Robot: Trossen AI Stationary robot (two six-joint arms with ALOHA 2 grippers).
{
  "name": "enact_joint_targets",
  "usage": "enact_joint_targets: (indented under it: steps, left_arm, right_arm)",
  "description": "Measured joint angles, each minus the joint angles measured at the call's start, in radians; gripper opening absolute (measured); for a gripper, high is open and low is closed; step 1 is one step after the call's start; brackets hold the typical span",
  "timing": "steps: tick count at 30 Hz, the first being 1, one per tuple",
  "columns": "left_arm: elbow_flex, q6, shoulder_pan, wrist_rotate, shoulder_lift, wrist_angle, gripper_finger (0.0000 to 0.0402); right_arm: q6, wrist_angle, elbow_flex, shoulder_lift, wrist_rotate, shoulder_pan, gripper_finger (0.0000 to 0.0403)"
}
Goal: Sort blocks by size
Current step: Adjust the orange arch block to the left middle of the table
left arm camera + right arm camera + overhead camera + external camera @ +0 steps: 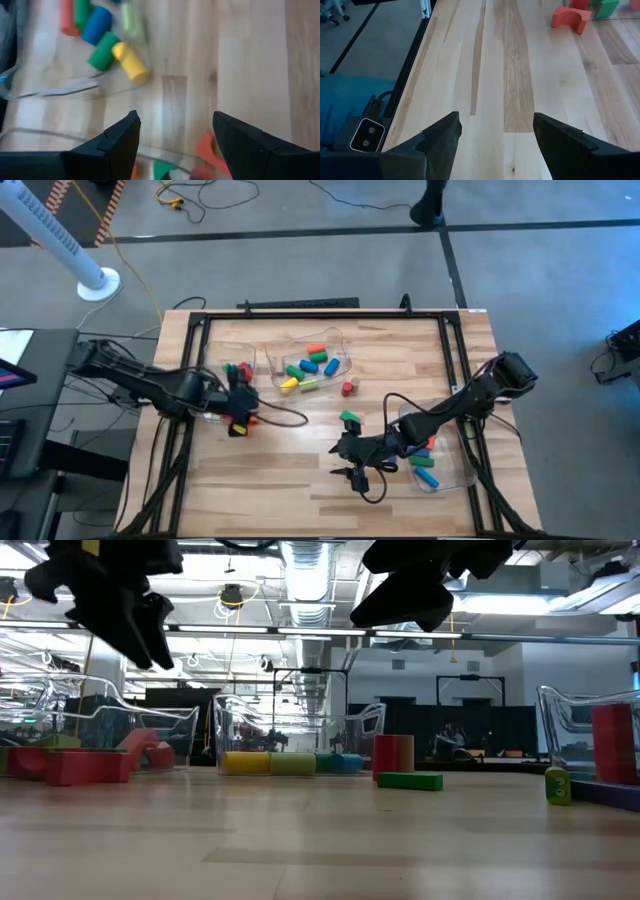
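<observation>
Right gripper [352,471] jaws wide, empty, well above bare table [300,500] | left gripper [238,402] spread, empty, above left bin [215,355] | blocks: most in bins; green bar [349,418], red block [347,387] and plain wooden block loose | green bar just beyond right gripper, the nearer arm.

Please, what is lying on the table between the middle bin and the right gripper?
In the high view, three loose blocks: a red block and a plain wooden one near the middle bin, then a green block just before the open right gripper.
</observation>
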Motion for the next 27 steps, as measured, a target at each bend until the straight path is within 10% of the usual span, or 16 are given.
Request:
enact_joint_targets:
  steps: [12, 27]
  left_arm:
    - [0.000, 0.110, -0.104, 0.089, 0.196, 0.128, 0.0245]
    - [0.000, -0.163, -0.297, 0.238, 0.245, 0.062, 0.0245]
  right_arm:
    - [-0.001, 0.000, 0.000, 0.000, 0.000, 0.000, 0.0282]
    - [-0.017, -0.002, 0.000, 0.000, 0.001, -0.030, 0.0282]
